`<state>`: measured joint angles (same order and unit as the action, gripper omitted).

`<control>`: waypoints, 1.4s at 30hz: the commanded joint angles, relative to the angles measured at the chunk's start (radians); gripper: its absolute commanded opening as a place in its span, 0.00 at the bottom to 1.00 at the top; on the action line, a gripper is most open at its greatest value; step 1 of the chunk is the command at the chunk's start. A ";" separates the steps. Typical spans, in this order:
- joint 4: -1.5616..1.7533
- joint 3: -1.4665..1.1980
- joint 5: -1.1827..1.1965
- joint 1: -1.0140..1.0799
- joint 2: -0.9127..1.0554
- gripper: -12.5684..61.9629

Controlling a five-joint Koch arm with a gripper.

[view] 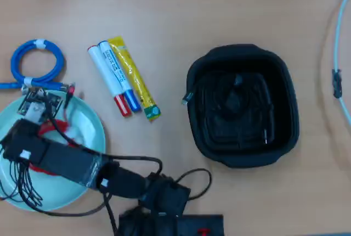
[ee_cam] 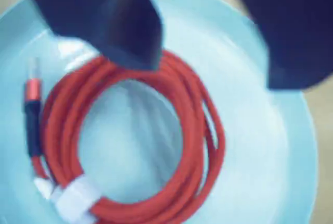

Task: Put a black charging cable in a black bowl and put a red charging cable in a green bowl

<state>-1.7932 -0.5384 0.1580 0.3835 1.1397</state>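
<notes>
in the wrist view the red charging cable (ee_cam: 130,140) is lying coiled in the green bowl (ee_cam: 260,156), centre frame; the gripper (ee_cam: 208,52) is being held above it, jaws spread and empty.

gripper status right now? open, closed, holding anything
gripper: open, holding nothing. Its jaws stand apart above the red charging cable, which lies coiled in the green bowl.
</notes>
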 commanded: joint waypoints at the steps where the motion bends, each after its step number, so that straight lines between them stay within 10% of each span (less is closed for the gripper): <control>1: -0.071 0.000 0.009 -0.002 0.018 0.48; 16: -0.060 0.015 -0.049 0.140 0.097 0.48; 42: 0.216 -0.370 -0.479 1.109 -0.011 0.48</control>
<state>-1.6598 -0.9143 -0.3129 1.4650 1.0723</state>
